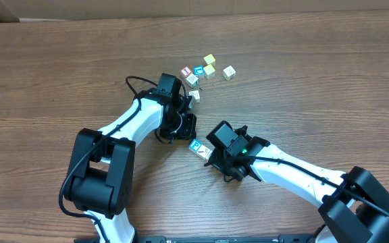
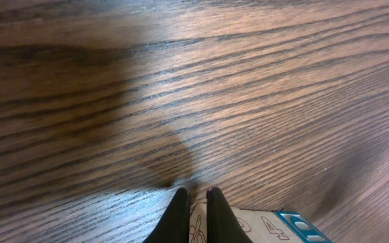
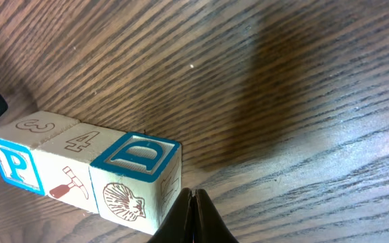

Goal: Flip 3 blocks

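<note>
Brown wood-grain table (image 1: 46, 67): left gripper (image 2: 196, 197), jaws pinched together on nothing, just beside the row of three small wooden picture blocks (image 3: 80, 172); right gripper (image 3: 193, 206), likewise closed and empty, just beside its blue-D end.

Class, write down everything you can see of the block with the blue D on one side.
The D block is a small cube of pale cream wood. One upright side carries a D inside a blue frame; the top shows a brown scallop shell, another side a faint line drawing. It sits flat on the wooden table, flush against the block marked 4. The shut right hand is at its near corner; contact cannot be told.
</note>
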